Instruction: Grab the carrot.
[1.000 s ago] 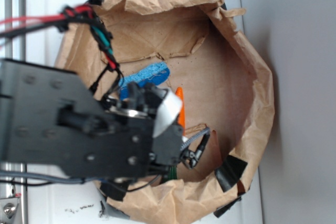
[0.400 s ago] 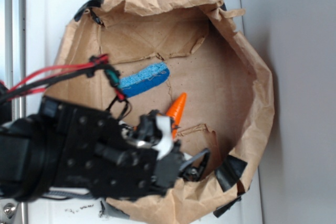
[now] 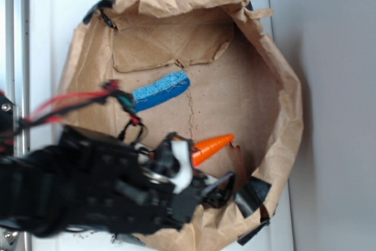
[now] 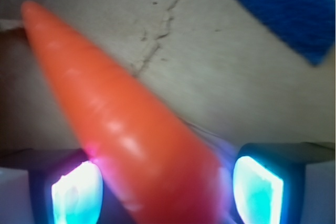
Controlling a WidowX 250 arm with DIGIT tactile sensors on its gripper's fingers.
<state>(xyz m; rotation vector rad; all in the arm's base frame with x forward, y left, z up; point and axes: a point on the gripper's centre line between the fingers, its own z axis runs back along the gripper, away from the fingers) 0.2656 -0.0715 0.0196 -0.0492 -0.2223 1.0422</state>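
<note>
Gripper point(image 4: 167, 184) fingers flank the carrot's point(image 4: 126, 129) wide end, shown only by the wrist view; the exterior view shows its tip toward the paper bag's point(image 3: 282, 74) right wall, sponge point(image 3: 161, 90) apart.

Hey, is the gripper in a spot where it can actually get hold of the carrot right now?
Probably yes. In the wrist view the carrot already lies between the gripper fingers, with nothing between them and it. The blue sponge lies apart, out of the way. Whether the fingers already press on it is unclear.
</note>
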